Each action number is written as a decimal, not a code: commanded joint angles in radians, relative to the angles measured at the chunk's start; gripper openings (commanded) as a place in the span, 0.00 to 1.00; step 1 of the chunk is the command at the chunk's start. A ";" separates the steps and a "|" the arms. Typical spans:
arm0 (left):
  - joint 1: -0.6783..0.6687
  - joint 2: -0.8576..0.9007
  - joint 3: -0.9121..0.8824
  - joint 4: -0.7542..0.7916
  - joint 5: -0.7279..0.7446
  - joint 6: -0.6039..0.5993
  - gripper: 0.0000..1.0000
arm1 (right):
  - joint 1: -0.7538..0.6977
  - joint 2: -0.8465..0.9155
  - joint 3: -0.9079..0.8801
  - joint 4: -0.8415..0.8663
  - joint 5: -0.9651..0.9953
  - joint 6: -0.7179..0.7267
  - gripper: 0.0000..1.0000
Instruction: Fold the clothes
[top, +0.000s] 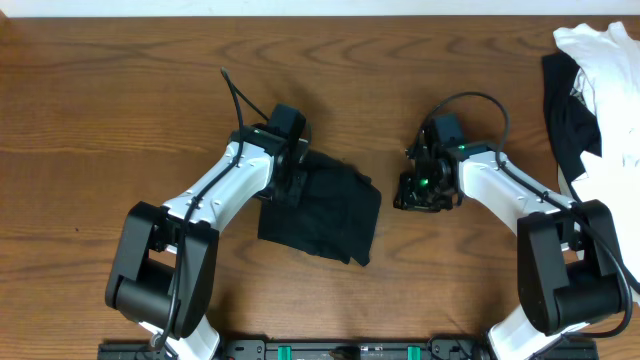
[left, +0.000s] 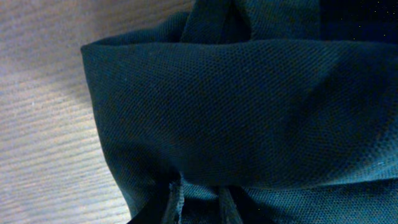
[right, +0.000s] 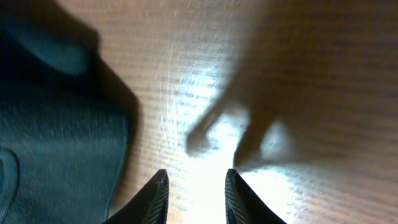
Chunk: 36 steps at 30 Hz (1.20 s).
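Observation:
A black T-shirt (top: 325, 212) lies folded into a small rectangle at the middle of the table. My left gripper (top: 296, 180) rests on its upper left edge. In the left wrist view the dark cloth (left: 236, 106) fills the frame, and a thick fold sits between the two fingers of the left gripper (left: 200, 194), which is part open. My right gripper (top: 425, 193) hovers low over bare wood just right of the shirt. In the right wrist view the right gripper (right: 196, 172) is open with nothing between its fingers, and the shirt's edge (right: 56, 137) lies to its left.
A loose pile of clothes sits at the far right edge of the table, white cloth (top: 600, 55) over black cloth (top: 562, 110). Wooden table (top: 120, 110) surrounds the folded shirt.

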 joint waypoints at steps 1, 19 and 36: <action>0.005 0.027 -0.018 -0.043 -0.031 -0.074 0.23 | 0.011 0.012 -0.004 -0.016 0.009 -0.032 0.28; -0.013 0.008 -0.006 -0.146 0.378 -0.415 0.06 | -0.013 0.008 -0.004 -0.084 0.057 -0.065 0.27; -0.002 -0.252 0.048 0.041 -0.045 -0.242 0.45 | 0.106 -0.395 0.025 -0.256 -0.012 -0.227 0.28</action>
